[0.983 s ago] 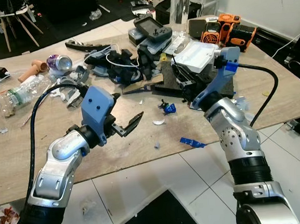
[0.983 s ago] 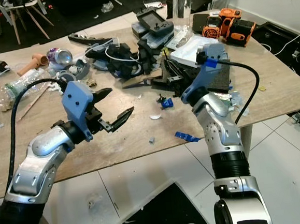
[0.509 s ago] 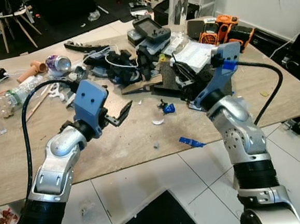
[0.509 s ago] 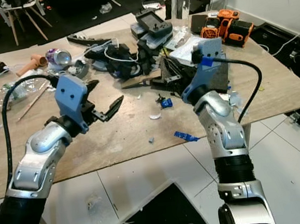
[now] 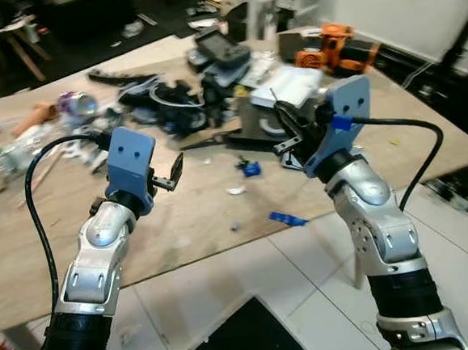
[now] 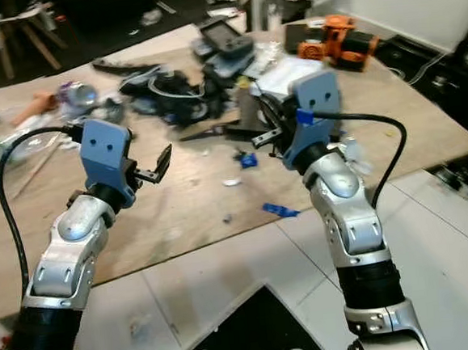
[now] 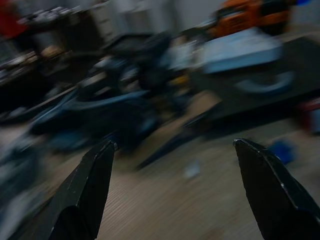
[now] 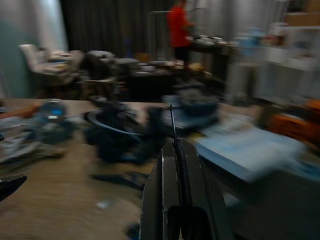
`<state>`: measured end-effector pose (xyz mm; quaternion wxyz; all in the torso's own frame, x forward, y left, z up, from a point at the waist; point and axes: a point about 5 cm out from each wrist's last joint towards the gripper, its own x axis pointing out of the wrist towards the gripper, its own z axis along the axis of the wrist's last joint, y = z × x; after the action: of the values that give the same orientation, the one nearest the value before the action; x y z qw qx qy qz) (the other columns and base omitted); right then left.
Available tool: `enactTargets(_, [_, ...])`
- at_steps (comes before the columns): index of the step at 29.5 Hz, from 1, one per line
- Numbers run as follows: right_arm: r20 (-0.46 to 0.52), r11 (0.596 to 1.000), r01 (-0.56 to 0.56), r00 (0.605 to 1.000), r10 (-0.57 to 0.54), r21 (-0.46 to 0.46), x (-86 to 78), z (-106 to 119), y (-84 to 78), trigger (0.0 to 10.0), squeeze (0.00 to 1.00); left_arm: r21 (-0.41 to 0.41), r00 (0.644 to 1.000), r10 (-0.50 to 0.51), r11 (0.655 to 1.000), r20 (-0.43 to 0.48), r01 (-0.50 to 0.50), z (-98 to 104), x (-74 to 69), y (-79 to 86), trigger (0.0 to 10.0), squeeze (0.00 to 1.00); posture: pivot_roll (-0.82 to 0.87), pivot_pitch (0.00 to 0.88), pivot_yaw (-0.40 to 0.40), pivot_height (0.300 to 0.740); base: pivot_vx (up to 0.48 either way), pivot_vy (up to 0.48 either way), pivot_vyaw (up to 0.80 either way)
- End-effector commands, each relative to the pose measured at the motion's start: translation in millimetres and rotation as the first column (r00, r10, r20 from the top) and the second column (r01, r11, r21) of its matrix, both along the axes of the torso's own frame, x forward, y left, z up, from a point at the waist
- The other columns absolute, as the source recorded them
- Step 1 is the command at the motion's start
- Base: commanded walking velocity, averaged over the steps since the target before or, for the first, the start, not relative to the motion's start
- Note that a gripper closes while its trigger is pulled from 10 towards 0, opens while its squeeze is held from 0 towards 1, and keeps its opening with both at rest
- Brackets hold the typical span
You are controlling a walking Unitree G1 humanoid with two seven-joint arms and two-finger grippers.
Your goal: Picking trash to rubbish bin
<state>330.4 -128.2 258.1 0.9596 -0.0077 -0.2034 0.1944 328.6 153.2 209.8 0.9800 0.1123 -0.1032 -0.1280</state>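
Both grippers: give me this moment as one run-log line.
left gripper: open, empty, above table | right gripper: shut on thin black wire, raised over clutter | blue scrap: lying near table edge

text: none legible | labels: none | all views blurred by motion

I read pale matt wood-grain table top [image 5: 197, 218], dusty | glossy white floor tiles [image 5: 309, 299] | brushed silver metal arm shells [image 5: 379, 220], satin | matt blue plastic wrist housings [image 5: 129, 155] | matt black plastic left gripper fingers [image 7: 85, 195] | orange-and-black plastic power tool [image 5: 333, 41], semi-gloss | shiny metal drink can [image 5: 73, 103]
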Motion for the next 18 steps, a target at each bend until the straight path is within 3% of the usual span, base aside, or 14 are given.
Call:
enactTargets(1, [0.017,1.000,0.010,1.000,-0.010,0.023,-3.0,5.2,-2.0,10.0,0.00,0.007,1.000,-0.006,1.000,0.011,0.006,-0.1,-1.9,-5.8,10.0,0.00,0.01,0.138,0.042,0.740,0.000,0.000,-0.80])
enactTargets(10, [0.060,0.997,-0.013,0.998,0.008,0.076,-4.3,29.9,3.0,10.0,0.00,-0.005,0.999,0.027,1.000,0.030,-0.027,5.0,0.8,-0.7,10.0,0.00,0.01,0.135,0.034,0.740,0.000,0.000,-0.80])
enactTargets(18, [0.054,0.994,-0.031,0.998,0.025,0.101,-4.0,35.2,4.5,10.0,0.00,-0.015,0.999,0.038,0.999,0.034,-0.038,5.2,0.2,-0.7,10.0,0.00,0.02,0.136,0.029,0.740,0.000,0.000,-0.80])
